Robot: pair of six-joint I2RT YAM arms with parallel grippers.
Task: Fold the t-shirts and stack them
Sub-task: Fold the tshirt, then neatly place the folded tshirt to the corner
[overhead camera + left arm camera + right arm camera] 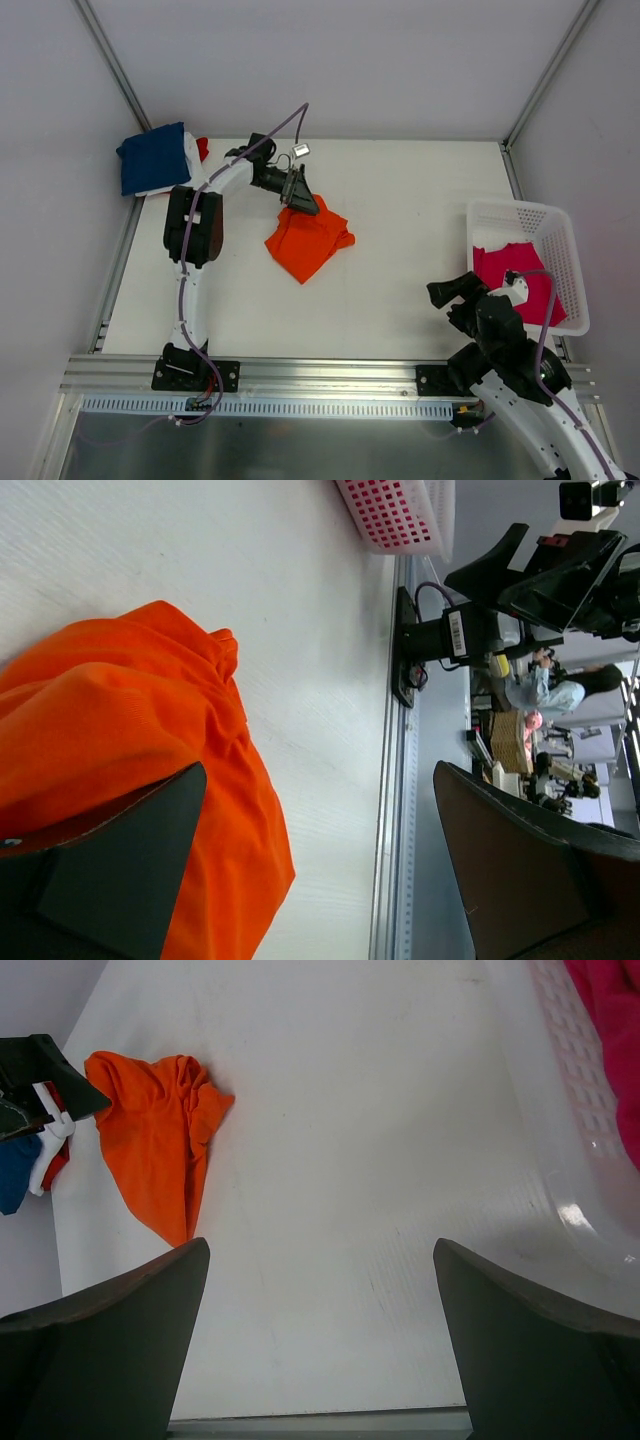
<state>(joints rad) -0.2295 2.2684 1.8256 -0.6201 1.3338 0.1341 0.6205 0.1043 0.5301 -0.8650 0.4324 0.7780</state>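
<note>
A bright orange t-shirt point(308, 242) lies crumpled on the white table, left of centre. My left gripper point(298, 192) sits at its far upper edge, jaws wide open. In the left wrist view the orange cloth point(130, 730) lies against and under one finger point(110, 870); nothing is between the jaws point(320, 870). A navy blue t-shirt point(153, 157) lies folded at the far left corner on white cloth, with a bit of red point(203, 148) beside it. A magenta-pink t-shirt point(515, 280) lies in the basket. My right gripper point(455, 292) is open and empty; its wrist view point(320, 1350) shows bare table and the orange shirt point(155, 1135).
The white lattice basket point(510, 207) stands at the right edge of the table, next to my right arm; it also shows in the right wrist view point(575, 1120). Metal frame posts rise at both back corners. An aluminium rail point(320, 375) runs along the near edge.
</note>
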